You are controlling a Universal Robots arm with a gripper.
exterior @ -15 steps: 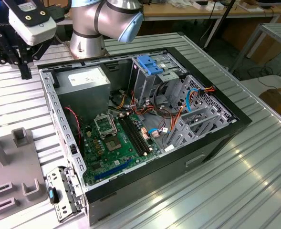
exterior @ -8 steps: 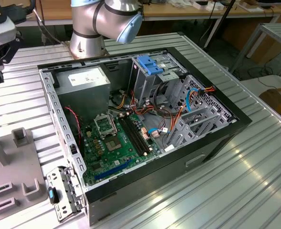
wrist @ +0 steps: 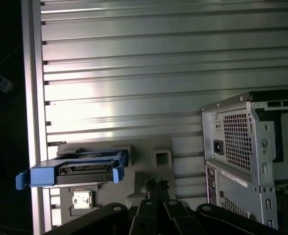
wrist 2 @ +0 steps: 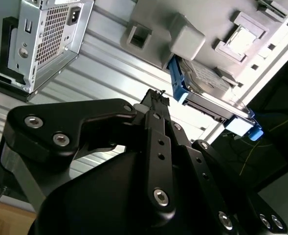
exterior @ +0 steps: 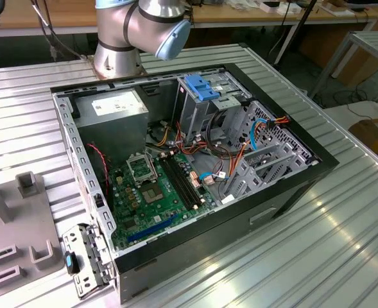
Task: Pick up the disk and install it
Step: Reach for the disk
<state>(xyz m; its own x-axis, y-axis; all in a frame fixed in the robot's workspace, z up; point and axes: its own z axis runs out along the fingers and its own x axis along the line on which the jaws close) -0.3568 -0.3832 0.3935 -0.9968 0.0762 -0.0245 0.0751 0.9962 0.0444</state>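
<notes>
The disk (wrist: 80,169) is a grey drive in a bright blue carrier. It stands on its edge in a grey holder block (wrist: 148,159) on the ribbed metal table. In the second wrist view the disk (wrist 2: 207,81) sits in the same block (wrist 2: 153,24). My gripper (wrist: 156,183) hovers apart from the disk, over the block. Its black fingertips are pressed together with nothing between them, as they also are in the second wrist view (wrist 2: 156,94).
An open computer case (exterior: 195,160) lies on the table, with a motherboard, cables and a tall metal bay topped by a blue bracket (exterior: 201,86). Its rear panel (wrist: 251,147) is near the block. A small chip (wrist: 81,199) rests in the block. The table edge (wrist: 33,122) is close to the disk.
</notes>
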